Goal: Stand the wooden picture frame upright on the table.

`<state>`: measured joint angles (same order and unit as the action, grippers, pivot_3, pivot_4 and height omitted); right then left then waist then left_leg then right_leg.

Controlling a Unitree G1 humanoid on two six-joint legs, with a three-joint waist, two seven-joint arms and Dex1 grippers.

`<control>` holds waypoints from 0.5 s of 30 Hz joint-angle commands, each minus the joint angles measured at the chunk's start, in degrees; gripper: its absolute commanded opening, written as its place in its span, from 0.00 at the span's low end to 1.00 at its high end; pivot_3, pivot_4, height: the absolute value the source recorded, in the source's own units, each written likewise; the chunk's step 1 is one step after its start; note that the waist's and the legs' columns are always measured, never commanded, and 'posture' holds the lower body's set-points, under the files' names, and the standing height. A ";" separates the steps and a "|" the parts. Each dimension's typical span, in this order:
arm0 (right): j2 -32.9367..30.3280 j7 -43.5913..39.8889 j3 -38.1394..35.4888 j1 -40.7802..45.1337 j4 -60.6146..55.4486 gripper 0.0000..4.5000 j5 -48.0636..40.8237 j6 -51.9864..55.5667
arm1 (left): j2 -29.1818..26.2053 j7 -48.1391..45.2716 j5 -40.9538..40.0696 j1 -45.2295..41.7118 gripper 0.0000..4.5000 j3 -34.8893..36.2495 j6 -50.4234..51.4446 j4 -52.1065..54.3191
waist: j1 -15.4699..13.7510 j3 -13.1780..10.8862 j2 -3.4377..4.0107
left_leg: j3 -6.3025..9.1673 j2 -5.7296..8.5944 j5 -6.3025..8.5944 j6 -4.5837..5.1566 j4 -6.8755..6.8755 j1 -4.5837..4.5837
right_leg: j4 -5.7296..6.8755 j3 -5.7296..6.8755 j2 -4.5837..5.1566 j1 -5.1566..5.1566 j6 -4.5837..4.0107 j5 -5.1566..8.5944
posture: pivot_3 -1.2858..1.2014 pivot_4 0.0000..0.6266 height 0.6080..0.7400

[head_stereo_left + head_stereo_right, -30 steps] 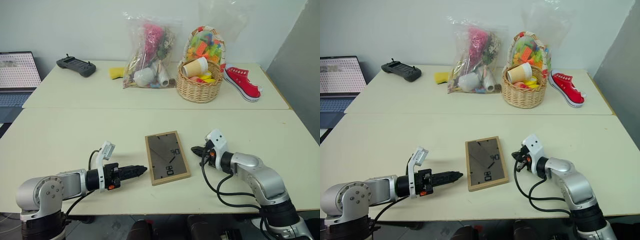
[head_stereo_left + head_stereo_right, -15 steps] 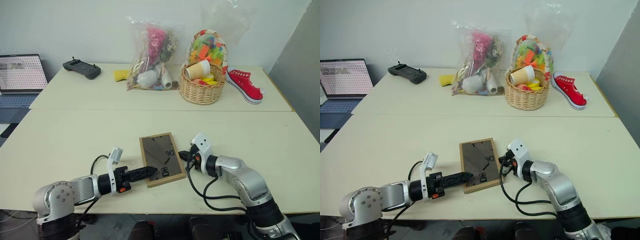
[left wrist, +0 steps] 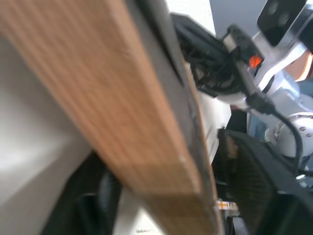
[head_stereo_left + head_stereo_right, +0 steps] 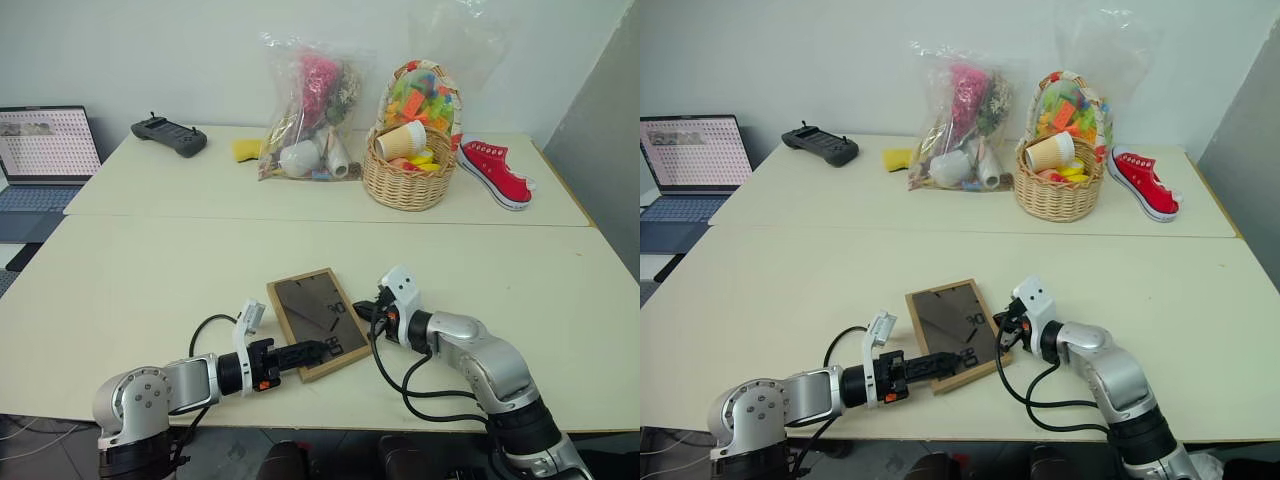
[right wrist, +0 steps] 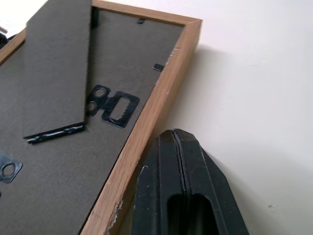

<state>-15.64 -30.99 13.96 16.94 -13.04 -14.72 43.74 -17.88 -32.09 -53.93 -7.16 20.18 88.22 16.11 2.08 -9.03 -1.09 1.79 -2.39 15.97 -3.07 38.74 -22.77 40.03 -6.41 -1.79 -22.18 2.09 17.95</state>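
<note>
While part-open astride the wooden picture frame (image 4: 316,322), left jaws (image 4: 325,349); right jaws (image 4: 364,312) closed, empty.

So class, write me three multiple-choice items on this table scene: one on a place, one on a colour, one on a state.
1. Where is the red sneaker?
A. beside the wicker basket
B. on the laptop
C. inside the plastic bag

2. What colour is the handheld controller?
A. yellow
B. dark grey
C. red

3. How does the wooden picture frame lie?
A. standing upright
B. flat, back panel up
C. hanging off the table's edge

Answers: 1 A, it lies right of the basket; 2 B, dark against the cream table; 3 B, clips and stand face up.
</note>
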 commanded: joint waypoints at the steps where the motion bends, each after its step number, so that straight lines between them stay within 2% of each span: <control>1: -0.03 0.52 -2.06 0.49 -2.01 0.00 -1.10 0.23 | -0.94 0.06 -0.53 -0.41 0.45 -0.68 -1.14 -0.40 | 0.06 -0.01 0.00 | 0.00 0.00 0.00 0.00 0.00 -0.01 | 0.00 0.00 0.00 -0.01 0.00 0.00 | 0.52 0.24 1.00; 5: -3.20 -0.84 -6.99 3.21 -2.77 0.00 -2.03 -0.52 | -1.82 0.98 -1.12 -5.16 0.31 0.64 -2.33 -1.86 | -0.16 -0.08 -0.02 | 0.03 0.04 0.00 0.00 0.00 -0.06 | -0.03 0.09 0.00 0.00 0.00 0.00 | 0.52 0.24 1.00; 9: -4.62 -2.10 -11.35 6.87 -2.70 0.00 -5.99 1.30 | -6.13 -0.75 -0.82 -9.18 0.29 -1.54 -3.44 -2.80 | 0.01 -0.12 -0.04 | 0.03 0.34 0.00 0.00 0.02 -0.09 | -0.05 0.19 -0.02 0.00 0.01 -0.02 | 0.52 0.24 1.00; 12: -5.63 -5.63 -15.05 11.07 -3.25 0.09 -12.19 4.70 | -11.32 -4.24 -1.50 -14.16 0.29 -2.94 -4.32 -4.56 | 0.55 -0.24 -0.02 | 0.38 0.38 0.00 0.00 -0.08 -0.15 | -0.05 0.37 -0.02 -0.04 -0.05 0.01 | 0.52 0.24 1.00; 15: -6.60 -9.75 -16.75 15.15 -2.55 0.23 -17.76 6.99 | -18.03 -10.95 0.40 -19.24 0.29 -7.31 -8.67 -7.49 | 0.84 -0.58 -0.02 | 0.62 0.40 -0.01 -0.01 -0.10 -0.25 | -0.04 0.62 -0.01 -0.09 -0.15 0.06 | 0.52 0.24 1.00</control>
<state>-21.81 -38.07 -0.56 29.69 -13.46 -28.33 49.76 -33.73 -38.14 -53.69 -23.87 14.19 83.31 8.74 2.93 -9.61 -1.11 2.51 -1.95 15.96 -3.07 38.61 -23.02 40.00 -5.75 -1.80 -22.26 1.93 18.01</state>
